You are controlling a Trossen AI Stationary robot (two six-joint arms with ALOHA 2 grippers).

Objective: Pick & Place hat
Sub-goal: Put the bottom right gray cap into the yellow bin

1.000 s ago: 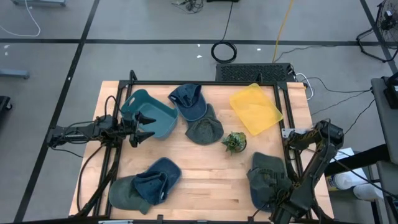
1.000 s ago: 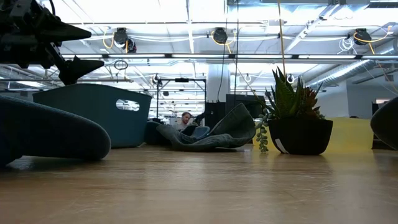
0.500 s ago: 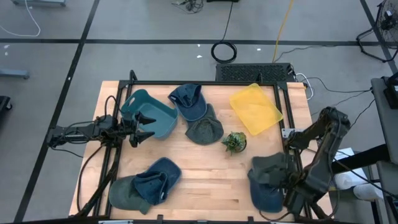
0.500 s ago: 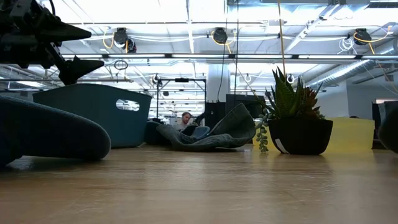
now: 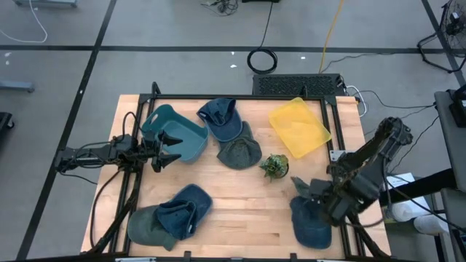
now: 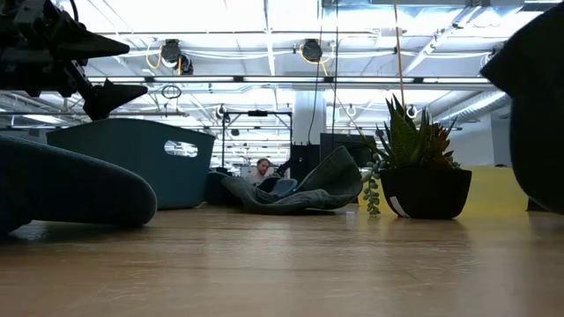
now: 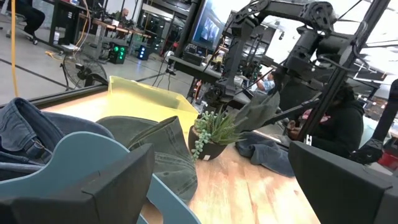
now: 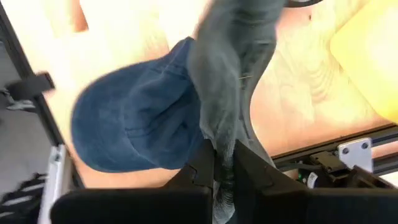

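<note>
The right hand [image 8: 222,167] is pinched tight on a fold of the green hat [image 8: 229,74], and the hat hangs in the air off the fingers, clear of the surface [image 5: 240,193]. Directly beneath the hand lies a blue hat [image 5: 312,227], right by the surface's near right corner.

Here's the worry: that grip is on a thin bunch of cloth only, so a quick swing could, I'd judge, let the fabric slide out and drop the hat short. The dangling brim could also drag across the blue hat and tug it toward the edge, which is very near. Just beyond the hand stands the plant [image 5: 274,167], light and tippy by the look of it; a low carry past it risks a knock.

Farther out from the hand sits the yellow tray [image 5: 299,127], open and unobstructed from above. Between the hand and the far side lies bare wood through the middle, the best lane if the hat rides high. The frame rail [image 8: 339,158] runs close beside the hand, so little room that way.

Across the surface, the left hand [image 5: 166,149] waits with fingers spread wide, holding nothing, right by the teal bin [image 5: 175,134], well away from the carry.
</note>
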